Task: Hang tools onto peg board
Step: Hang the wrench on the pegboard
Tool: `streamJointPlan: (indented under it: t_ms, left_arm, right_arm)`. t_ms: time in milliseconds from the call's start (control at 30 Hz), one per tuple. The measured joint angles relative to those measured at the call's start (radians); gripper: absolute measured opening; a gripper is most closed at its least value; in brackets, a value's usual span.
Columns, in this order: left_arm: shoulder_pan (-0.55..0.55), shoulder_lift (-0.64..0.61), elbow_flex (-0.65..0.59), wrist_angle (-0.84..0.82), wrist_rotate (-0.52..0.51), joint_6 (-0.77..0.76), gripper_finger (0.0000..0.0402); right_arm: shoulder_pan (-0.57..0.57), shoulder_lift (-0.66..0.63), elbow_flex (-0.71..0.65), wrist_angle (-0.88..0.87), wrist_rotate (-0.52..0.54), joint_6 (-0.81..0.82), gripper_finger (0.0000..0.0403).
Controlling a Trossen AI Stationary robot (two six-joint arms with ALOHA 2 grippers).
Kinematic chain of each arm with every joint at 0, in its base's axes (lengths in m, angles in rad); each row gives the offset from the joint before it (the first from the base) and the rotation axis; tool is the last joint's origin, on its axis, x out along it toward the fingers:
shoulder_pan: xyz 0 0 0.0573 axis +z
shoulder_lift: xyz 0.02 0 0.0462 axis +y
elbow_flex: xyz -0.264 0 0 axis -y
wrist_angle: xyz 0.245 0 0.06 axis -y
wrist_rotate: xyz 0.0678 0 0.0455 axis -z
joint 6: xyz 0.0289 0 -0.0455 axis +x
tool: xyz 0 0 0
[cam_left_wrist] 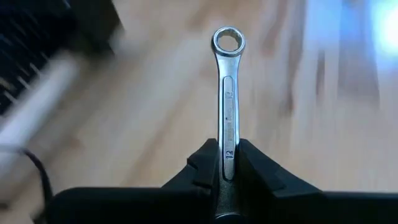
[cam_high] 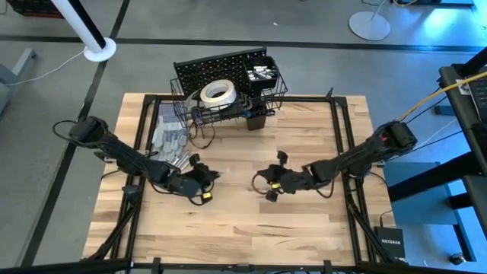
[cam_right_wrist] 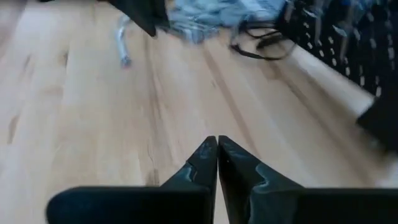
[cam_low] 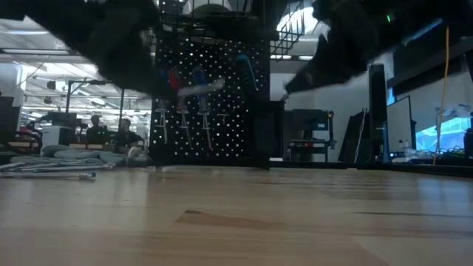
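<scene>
A silver wrench (cam_left_wrist: pixel 227 93) with a ring end (cam_left_wrist: pixel 229 42) sticks out ahead of my left gripper (cam_left_wrist: pixel 227 163), which is shut on it left of the table's middle (cam_high: pixel 204 176). My right gripper (cam_right_wrist: pixel 217 148) is shut on nothing, right of the middle (cam_high: pixel 260 183). The black peg board (cam_high: pixel 221 67) stands at the far edge. Its wire basket (cam_high: pixel 268 95) holds a white tape roll (cam_high: pixel 217 93). Red-handled (cam_low: pixel 174 78) and blue-handled (cam_low: pixel 198 78) screwdrivers hang on the board. My left gripper pinches the wrench's flat shaft (cam_left_wrist: pixel 228 146) between its two fingers, at the end opposite the ring. The fingers lie along the wrench, which points straight out ahead of them. The wrench (cam_low: pixel 203 87) is lifted clear of the table.
Grey gloves (cam_high: pixel 169 139) lie at the table's left, with more silver tools (cam_low: pixel 52 174) beside them on the wood. A black square cup (cam_high: pixel 256 120) hangs under the basket. Bare wood lies at the near side. People sit in the room beyond.
</scene>
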Motion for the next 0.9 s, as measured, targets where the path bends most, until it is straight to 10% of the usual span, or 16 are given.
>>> streamJointPlan:
  t_ms: [367,567,900]
  left_arm:
    - [0.046,0.003,0.001,0.432,-0.145,0.226,0.0029]
    - [0.069,0.003,0.001,0.479,-0.174,0.280,0.0029]
    - [0.068,0.003,0.001,0.485,-0.193,0.301,0.0029]
  right_arm:
    - [-0.081,0.167,-0.127,0.833,-0.008,0.176,0.0142]
    - [-0.125,0.316,0.000,0.999,-0.015,0.172,0.0186]
    - [-0.148,0.442,0.160,1.057,0.028,0.120,0.0147]
